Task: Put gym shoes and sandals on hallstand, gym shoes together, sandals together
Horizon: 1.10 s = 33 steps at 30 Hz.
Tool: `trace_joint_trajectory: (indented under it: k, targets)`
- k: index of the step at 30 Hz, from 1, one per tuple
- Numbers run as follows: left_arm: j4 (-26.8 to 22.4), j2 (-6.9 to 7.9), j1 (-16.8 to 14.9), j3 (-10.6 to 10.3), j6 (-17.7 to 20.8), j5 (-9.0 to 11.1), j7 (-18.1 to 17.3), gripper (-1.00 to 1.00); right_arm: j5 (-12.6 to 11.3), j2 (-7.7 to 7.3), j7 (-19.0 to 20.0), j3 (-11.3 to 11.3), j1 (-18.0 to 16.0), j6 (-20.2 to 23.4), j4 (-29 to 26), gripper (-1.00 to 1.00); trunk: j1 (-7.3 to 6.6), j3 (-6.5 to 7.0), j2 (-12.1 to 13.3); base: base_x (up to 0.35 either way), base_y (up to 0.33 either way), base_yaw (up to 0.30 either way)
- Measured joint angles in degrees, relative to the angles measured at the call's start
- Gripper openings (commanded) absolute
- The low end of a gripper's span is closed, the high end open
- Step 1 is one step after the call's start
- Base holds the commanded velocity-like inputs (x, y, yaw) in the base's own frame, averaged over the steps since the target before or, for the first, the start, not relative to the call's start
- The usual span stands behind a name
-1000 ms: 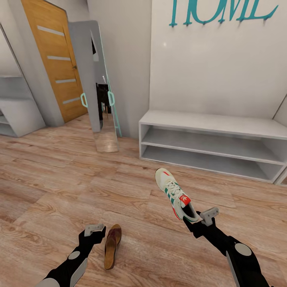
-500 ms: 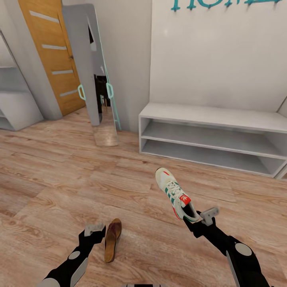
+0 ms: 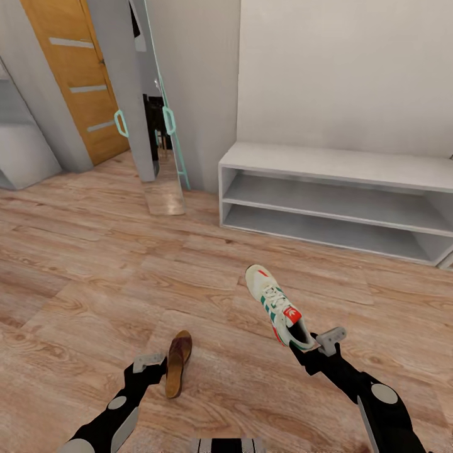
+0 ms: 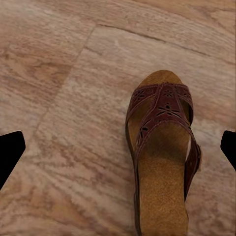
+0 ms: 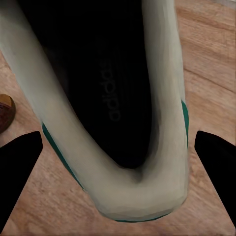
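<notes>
bare floor (image 3: pixel 94 264) ahead, bench (image 3: pixel 340 165) shelves open

One gym shoe (image 3: pixel 277 306): white, green side stripes, red-orange tongue label; raised off the corridor floor (image 3: pixel 94 264), toe pointing up and away, heel held at the right gripper (image 3: pixel 313 347); one brown sandal (image 3: pixel 178 363) flat on the planks, toe away, just beside the left gripper (image 3: pixel 150 366); hallstand (image 3: pixel 340 201) pale grey, both open shelves bare.
</notes>
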Motion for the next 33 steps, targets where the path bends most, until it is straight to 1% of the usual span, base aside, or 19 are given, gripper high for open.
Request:
trace_joint_trajectory:
  k: [9,13,18,24,33]
  targets:
    - [-0.89,-0.45,-0.15,-0.48,0.0,-0.06,-0.05,1.0,-0.01,0.0,0.0,-0.08,0.0,0.0,-0.59,-1.0,0.23,-2.81,-0.12,0.0,0.0,-0.015]
    - [-0.94,-0.89,-0.21,-0.53,0.0,-0.06,-0.07,1.0,0.0,0.0,-0.02,-0.09,0.01,0.0,-0.77,-1.0,0.33,-4.04,-0.18,0.0,0.0,-0.135]
    - [-0.96,-0.96,-0.19,-0.53,-0.01,-0.1,-0.07,1.0,-0.07,0.0,-0.07,-0.09,0.0,0.0,-0.83,-1.0,0.46,-5.4,-0.24,0.0,0.0,-0.084]
    - [-0.97,-0.93,-0.18,-0.59,-0.16,-0.16,-0.14,1.0,-0.14,0.0,-0.08,-0.09,0.0,0.0,-0.96,-1.0,0.46,-5.45,-0.25,0.0,0.0,-0.025]
    - [-0.87,-0.84,-0.18,-0.54,-0.17,-0.22,-0.08,1.0,-0.09,0.0,-0.09,-0.08,0.0,0.01,-0.99,-1.0,0.69,-7.92,-0.37,0.0,0.0,-0.144]
